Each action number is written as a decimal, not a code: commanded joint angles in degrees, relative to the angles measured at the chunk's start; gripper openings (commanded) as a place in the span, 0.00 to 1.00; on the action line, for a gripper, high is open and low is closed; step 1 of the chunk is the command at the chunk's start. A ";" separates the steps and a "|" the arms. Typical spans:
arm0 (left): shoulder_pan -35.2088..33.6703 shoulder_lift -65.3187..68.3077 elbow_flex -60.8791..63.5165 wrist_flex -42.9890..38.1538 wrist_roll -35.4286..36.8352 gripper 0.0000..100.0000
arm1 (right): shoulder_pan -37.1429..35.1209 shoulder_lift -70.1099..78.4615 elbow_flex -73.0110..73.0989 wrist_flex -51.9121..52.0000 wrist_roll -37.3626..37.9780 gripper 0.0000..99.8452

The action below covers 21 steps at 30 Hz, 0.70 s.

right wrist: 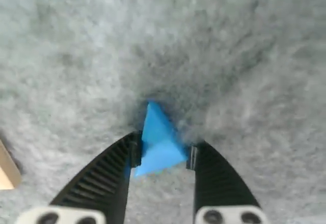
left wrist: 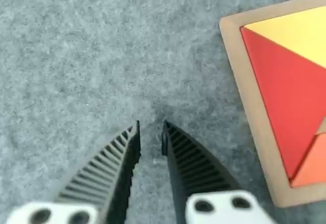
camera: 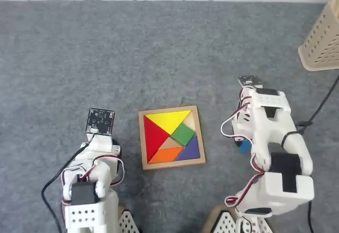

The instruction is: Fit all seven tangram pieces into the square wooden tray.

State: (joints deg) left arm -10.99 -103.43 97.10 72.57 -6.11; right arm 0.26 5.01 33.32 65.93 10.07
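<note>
The square wooden tray (camera: pixel 142 137) lies on the grey felt between the two arms. In it are a yellow triangle (camera: pixel 168 121), a red triangle (camera: pixel 153 137), a green square (camera: pixel 183 134), an orange piece (camera: pixel 165 154) and a purple piece (camera: pixel 189 149). My right gripper (right wrist: pixel 162 155) is shut on a small blue triangle (right wrist: pixel 155 137) just above the felt, to the right of the tray; the triangle's blue (camera: pixel 244 147) peeks out under that arm. My left gripper (left wrist: pixel 151 127) hangs low over bare felt left of the tray's edge (left wrist: pixel 244 81), fingers slightly apart with nothing between them.
A beige perforated basket (camera: pixel 323 37) stands at the back right edge. A black cable (camera: pixel 318 111) runs beside the right arm. A tray corner (right wrist: pixel 5 175) shows in the right wrist view. Grey felt stretches behind the tray.
</note>
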 commanded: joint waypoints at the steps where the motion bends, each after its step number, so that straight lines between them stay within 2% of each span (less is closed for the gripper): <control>1: 0.09 -1.32 -0.48 0.00 0.44 0.07 | -2.86 -3.65 -5.63 -0.75 4.40 0.04; 6: 0.09 -1.32 -0.48 0.00 0.44 0.07 | -5.76 -8.92 -11.43 6.81 14.77 0.04; 13: 0.09 -1.32 -0.48 0.00 0.44 0.07 | -7.34 -11.21 -18.20 7.87 30.42 0.04; 21: 0.09 -1.32 -0.48 0.00 0.44 0.07 | -21.67 -9.71 -18.55 6.11 37.98 0.04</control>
State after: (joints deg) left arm -10.99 -103.43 97.10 72.57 -6.11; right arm -16.44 -2.46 18.37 73.32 44.79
